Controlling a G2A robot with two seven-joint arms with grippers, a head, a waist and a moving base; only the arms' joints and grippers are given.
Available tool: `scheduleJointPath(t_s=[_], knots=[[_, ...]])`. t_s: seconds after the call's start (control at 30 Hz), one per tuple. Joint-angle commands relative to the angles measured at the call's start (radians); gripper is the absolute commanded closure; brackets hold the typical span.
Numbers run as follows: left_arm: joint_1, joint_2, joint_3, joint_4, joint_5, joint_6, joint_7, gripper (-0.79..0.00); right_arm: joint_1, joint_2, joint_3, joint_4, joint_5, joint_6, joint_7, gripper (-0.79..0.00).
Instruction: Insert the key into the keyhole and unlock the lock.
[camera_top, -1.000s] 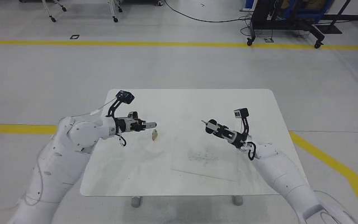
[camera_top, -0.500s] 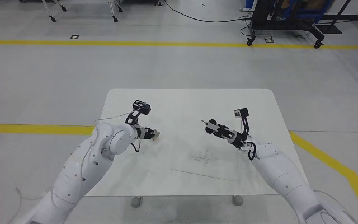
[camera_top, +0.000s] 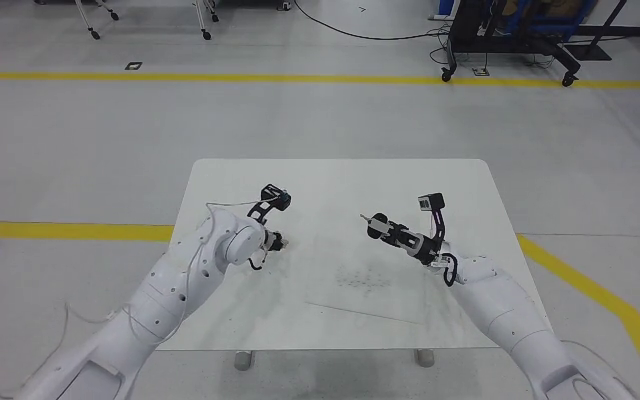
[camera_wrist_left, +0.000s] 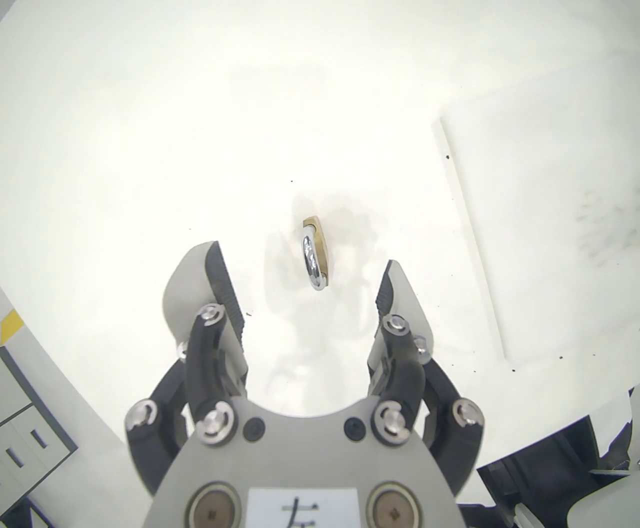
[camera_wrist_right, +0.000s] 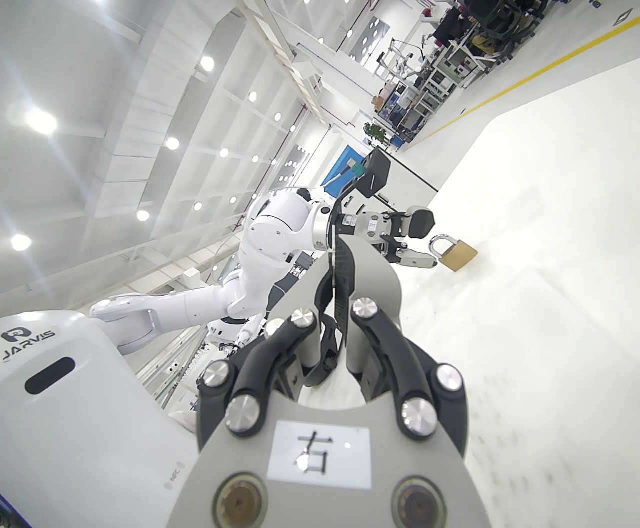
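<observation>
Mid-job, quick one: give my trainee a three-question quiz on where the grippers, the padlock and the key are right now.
1. True or false: the right gripper is open.
2. The padlock is: A) on the table, just ahead of the open left gripper, untouched; B) clamped in the right gripper; C) hanging off the table's edge.
3. Fill in: a thin sliver, seemingly the key, juts from the ___ gripper.

Key: 1 false; 2 A; 3 right.
</observation>
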Motion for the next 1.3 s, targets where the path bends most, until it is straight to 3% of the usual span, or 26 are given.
scheduleJointPath(t_s=[0.0, 0.4, 0.43, 0.5, 0.53, 1.17, 1.27], knots=[[-0.009, -0.008, 0.011, 0.017, 0.008, 0.004, -0.001, -0.372, 0.000, 0.000, 0.000, 0.000, 0.000, 0.000, 0.000, 0.000], [-0.032, -0.044, 0.032, 0.080, 0.002, 0.003, -0.013, -0.268, 0.000, 0.000, 0.000, 0.000, 0.000, 0.000, 0.000, 0.000], [-0.034, -0.047, 0.033, 0.084, 0.003, 0.004, -0.015, -0.243, 0.000, 0.000, 0.000, 0.000, 0.000, 0.000, 0.000, 0.000], [-0.035, -0.052, 0.033, 0.092, -0.001, 0.003, -0.010, -0.040, 0.000, 0.000, 0.000, 0.000, 0.000, 0.000, 0.000, 0.000], [-0.036, -0.054, 0.032, 0.095, -0.002, 0.000, -0.006, 0.000, 0.000, 0.000, 0.000, 0.000, 0.000, 0.000, 0.000, 0.000], [-0.001, -0.057, -0.024, 0.076, 0.024, -0.017, -0.005, 0.000, 0.000, 0.000, 0.000, 0.000, 0.000, 0.000, 0.000, 0.000], [0.013, -0.056, -0.047, 0.062, 0.005, -0.011, 0.034, 0.000, 0.000, 0.000, 0.000, 0.000, 0.000, 0.000, 0.000, 0.000]])
